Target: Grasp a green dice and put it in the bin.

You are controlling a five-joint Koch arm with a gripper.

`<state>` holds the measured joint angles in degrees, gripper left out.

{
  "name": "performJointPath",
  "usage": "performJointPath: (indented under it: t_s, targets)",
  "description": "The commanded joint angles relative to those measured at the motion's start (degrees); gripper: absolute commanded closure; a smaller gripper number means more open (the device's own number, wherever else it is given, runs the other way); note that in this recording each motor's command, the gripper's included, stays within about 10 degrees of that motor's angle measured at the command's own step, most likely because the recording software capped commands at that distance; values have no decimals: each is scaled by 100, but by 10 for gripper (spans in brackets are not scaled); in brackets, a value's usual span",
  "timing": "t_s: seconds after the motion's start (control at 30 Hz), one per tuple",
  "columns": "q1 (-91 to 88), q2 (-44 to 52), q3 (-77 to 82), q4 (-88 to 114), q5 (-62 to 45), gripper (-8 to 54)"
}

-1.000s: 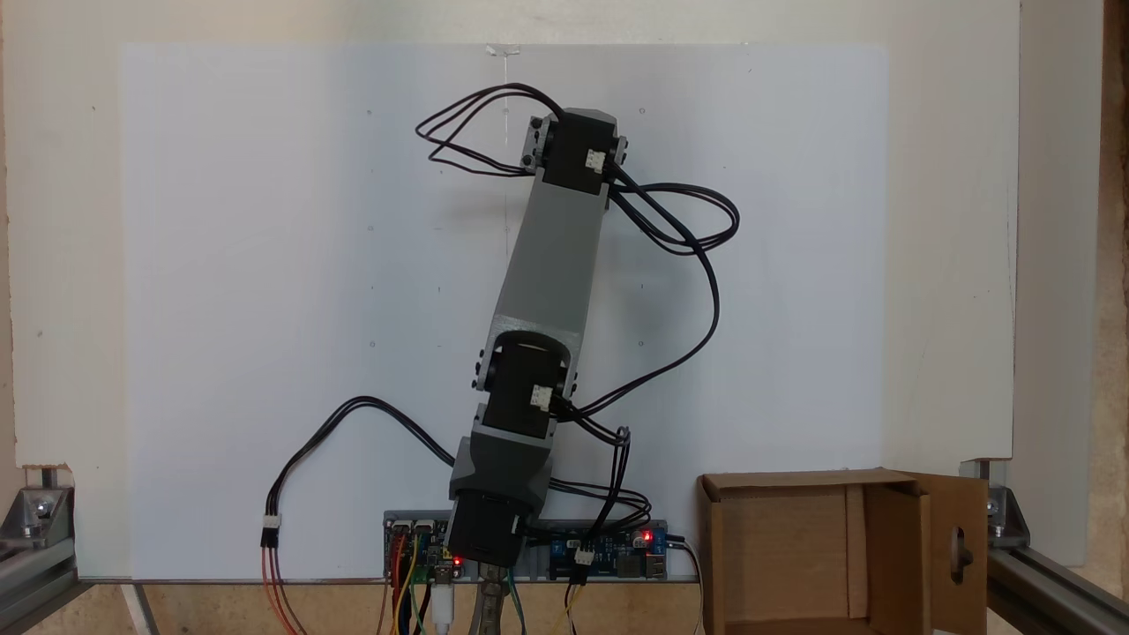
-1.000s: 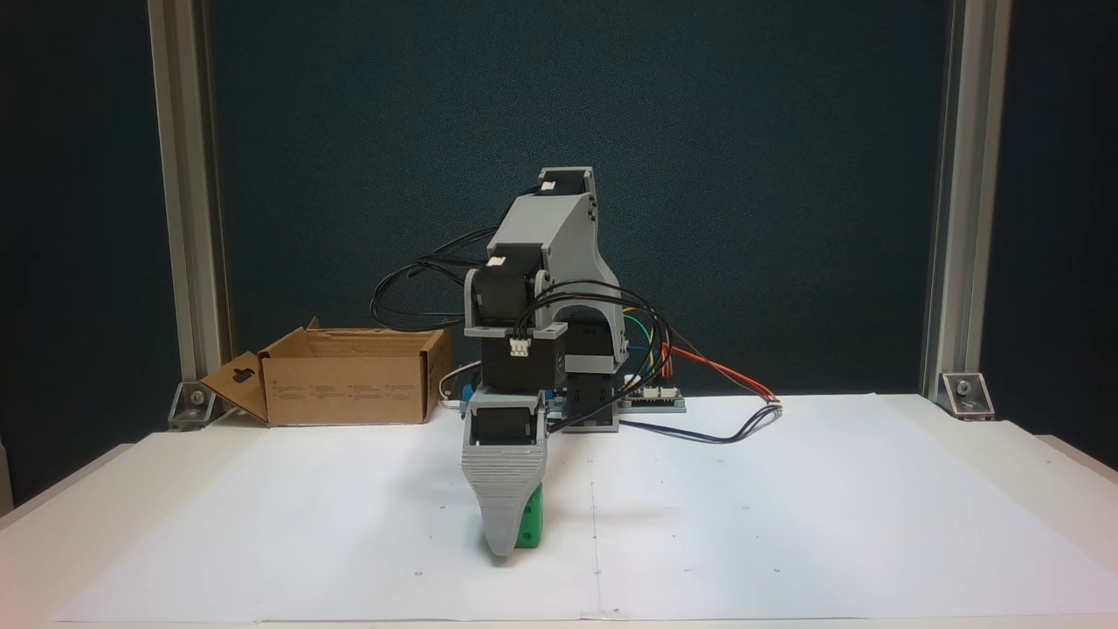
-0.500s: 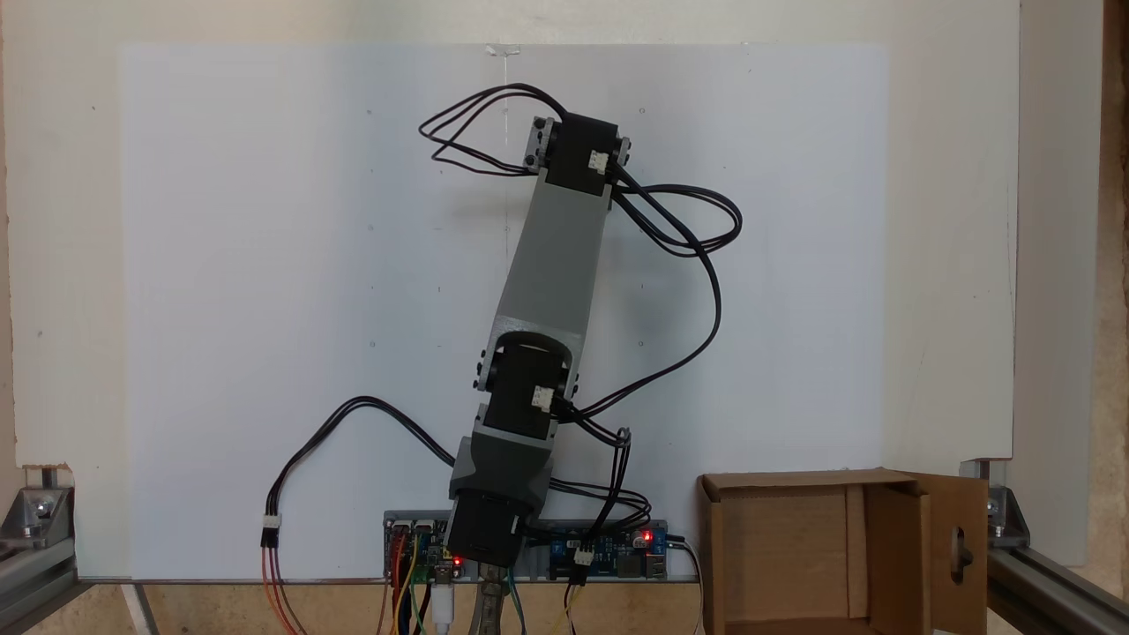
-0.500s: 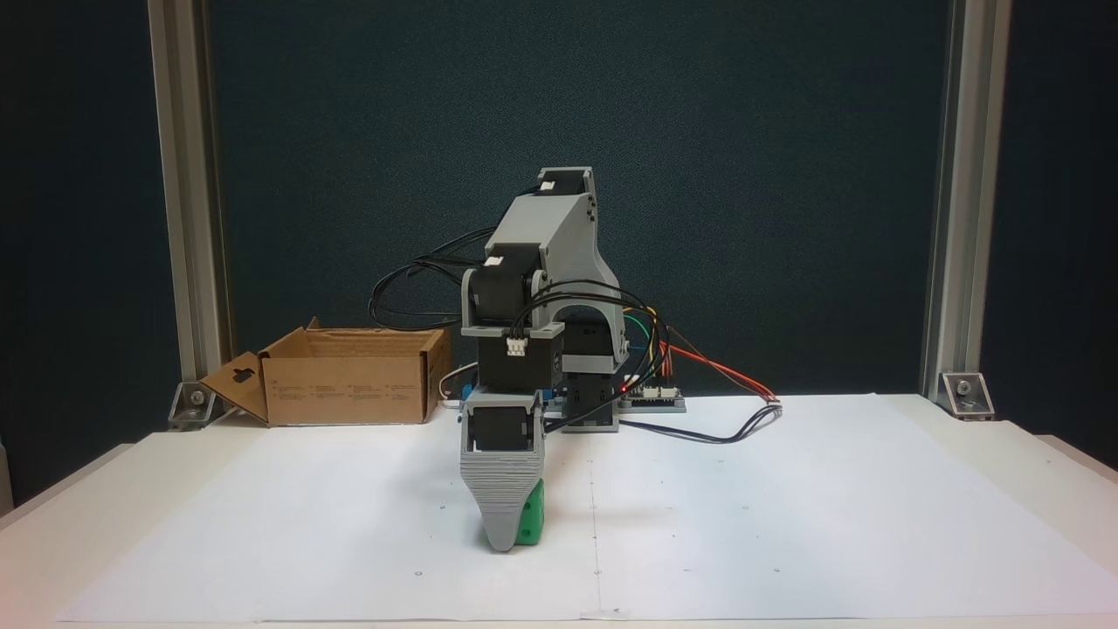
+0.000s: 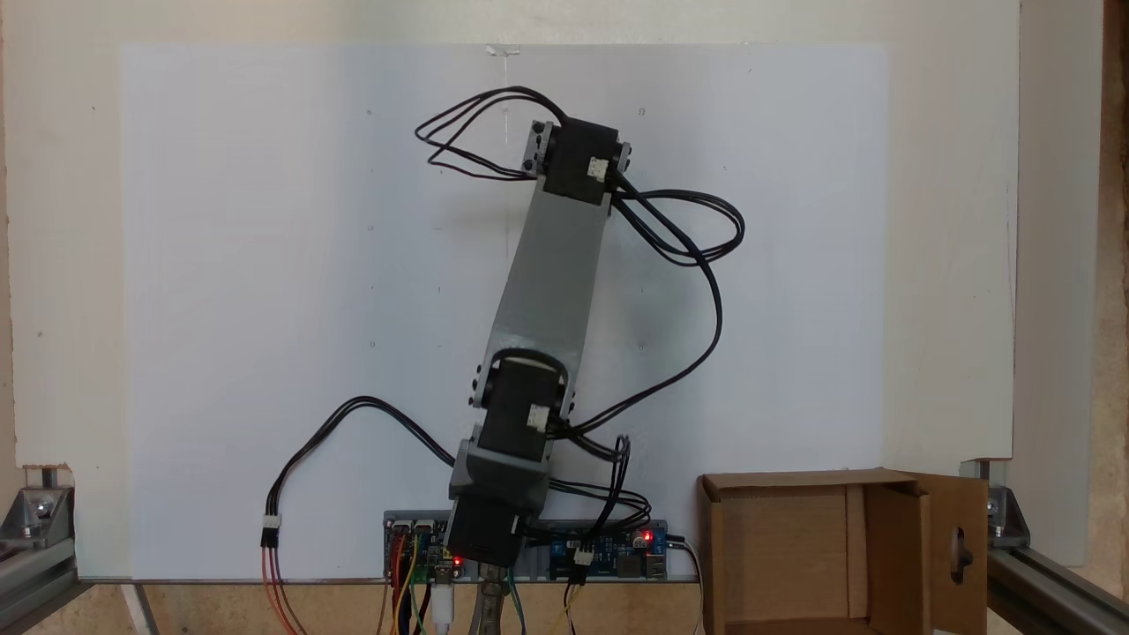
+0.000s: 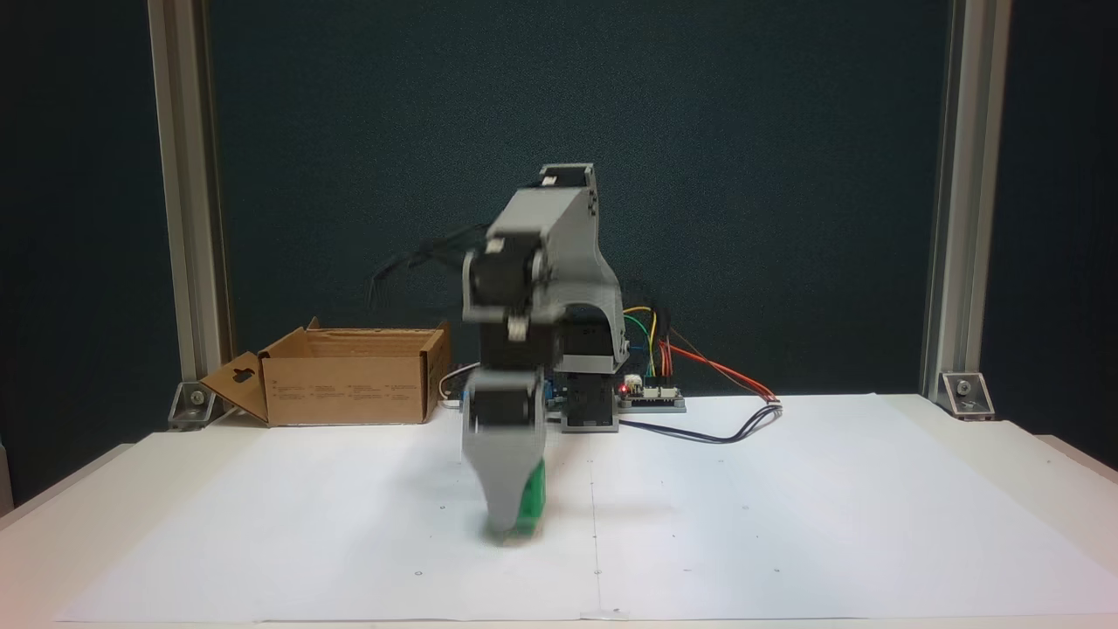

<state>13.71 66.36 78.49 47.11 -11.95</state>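
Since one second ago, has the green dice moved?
Yes. The green dice rose slightly with the gripper, judged against the white paper.

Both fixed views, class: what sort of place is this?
Likely a hobby robotics test bench: white paper sheet on a table, aluminium frame posts, bare circuit boards and loose wires by the arm's base.

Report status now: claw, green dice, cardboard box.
Claw low over paper, blurred, closed. Small green plastic dice in its grip. Brown cardboard box open, apart; path clear.
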Motion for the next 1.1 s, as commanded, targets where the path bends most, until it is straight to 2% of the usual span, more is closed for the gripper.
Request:
performJointPath:
  t_s: [0.0, 0.17, 0.4, 0.67, 0.87, 1.07]
  targets:
    - [-79, 668, -97, 281, 176, 335]
    - [-220, 1362, -360, 888, 220, 335]
    - [-246, 1670, -1758, 2276, 325, 335]
    - [-167, 1863, -1846, 2479, 325, 335]
    - [439, 1863, -1837, 2470, 281, 334]
    - [1863, 1872, -1837, 2479, 62, 334]
